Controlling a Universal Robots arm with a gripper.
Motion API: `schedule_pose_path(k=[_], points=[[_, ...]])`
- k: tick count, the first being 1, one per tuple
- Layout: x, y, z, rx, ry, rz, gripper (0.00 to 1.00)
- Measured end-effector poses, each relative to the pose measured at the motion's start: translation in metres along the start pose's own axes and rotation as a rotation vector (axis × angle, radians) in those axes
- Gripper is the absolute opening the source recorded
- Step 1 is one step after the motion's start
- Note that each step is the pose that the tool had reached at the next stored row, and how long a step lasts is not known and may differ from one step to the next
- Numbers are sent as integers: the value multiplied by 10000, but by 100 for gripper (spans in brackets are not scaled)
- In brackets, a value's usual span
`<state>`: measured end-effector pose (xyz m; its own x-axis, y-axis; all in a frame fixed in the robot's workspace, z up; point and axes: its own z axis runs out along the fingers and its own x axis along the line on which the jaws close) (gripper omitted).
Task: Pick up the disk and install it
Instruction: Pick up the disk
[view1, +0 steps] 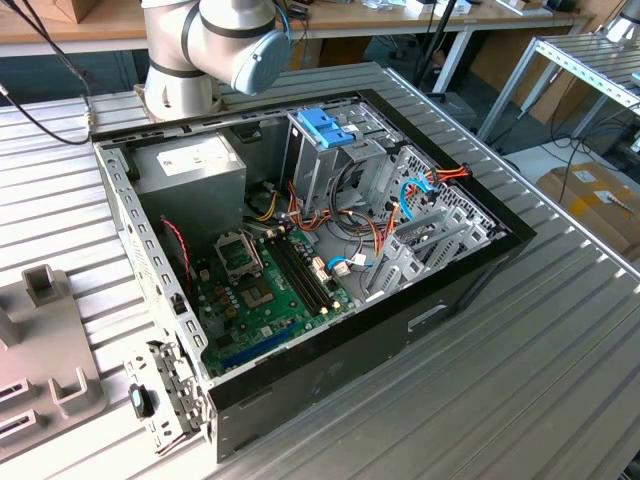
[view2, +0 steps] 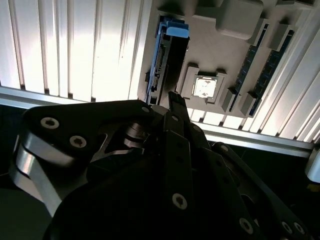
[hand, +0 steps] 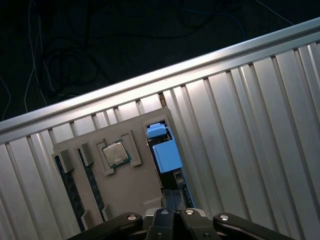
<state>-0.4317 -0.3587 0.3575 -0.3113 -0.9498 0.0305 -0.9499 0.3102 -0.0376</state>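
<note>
Disk upright in grey tray — claw near

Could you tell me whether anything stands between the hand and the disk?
Nothing visible does. In the first wrist view the hand hangs close over the disk, which stands on edge in a grey tray.

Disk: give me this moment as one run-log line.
phase: pick-up | gripper: over disk, contact unclear | disk: on edge in grey tray slot | computer case: open

In the grey tray, the disk has its near end hidden behind the gripper; the tray itself is cut off.
</note>
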Motion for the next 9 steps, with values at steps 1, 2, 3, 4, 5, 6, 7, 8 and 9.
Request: schedule_pose_path(k=[1,2,3,4,5,6,7,8,9], points=[[0,0,0,0,0,0,11],[0,0,0,0,0,0,11],[0,0,0,0,0,0,11],[0,0,0,0,-1,-1,11],[0,0,0,0,0,-2,11],[0,0,0,1,-1,-9,11],[0,0,0,1,-1,-19,11],[0,0,0,1,-1,-36,11],[0,0,0,1,-2,-57,11]])
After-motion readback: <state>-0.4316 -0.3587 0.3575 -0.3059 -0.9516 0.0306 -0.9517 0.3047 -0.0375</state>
